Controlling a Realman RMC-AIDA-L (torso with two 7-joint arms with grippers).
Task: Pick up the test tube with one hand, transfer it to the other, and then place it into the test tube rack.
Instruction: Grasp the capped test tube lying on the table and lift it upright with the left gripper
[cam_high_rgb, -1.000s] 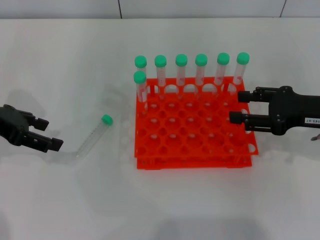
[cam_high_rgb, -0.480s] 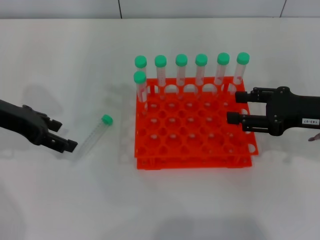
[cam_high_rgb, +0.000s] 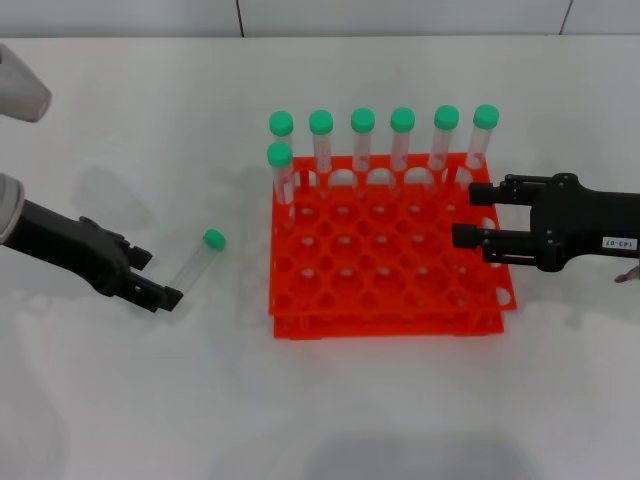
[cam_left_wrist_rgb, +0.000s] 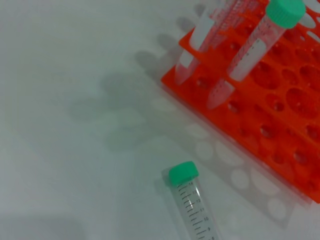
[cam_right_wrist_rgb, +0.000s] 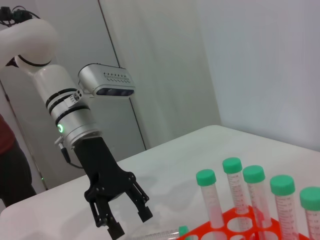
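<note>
A clear test tube (cam_high_rgb: 193, 264) with a green cap lies on the white table, left of the orange test tube rack (cam_high_rgb: 385, 325). My left gripper (cam_high_rgb: 158, 279) is open, its fingertips at the tube's lower end, apart from it. In the left wrist view the lying test tube (cam_left_wrist_rgb: 192, 207) points its cap toward the test tube rack (cam_left_wrist_rgb: 280, 115). The right wrist view shows the left gripper (cam_right_wrist_rgb: 131, 222) open just above the lying test tube (cam_right_wrist_rgb: 159, 233). My right gripper (cam_high_rgb: 470, 214), with a white label, hovers open and empty over the rack's right edge.
Several green-capped tubes (cam_high_rgb: 362, 140) stand upright in the rack's back rows; they also show in the right wrist view as standing tubes (cam_right_wrist_rgb: 252, 192). A wall borders the table's far side.
My left gripper has moved right and forward across the table, up to the lying tube's lower end. The right gripper has edged slightly left. The tube has not moved.
</note>
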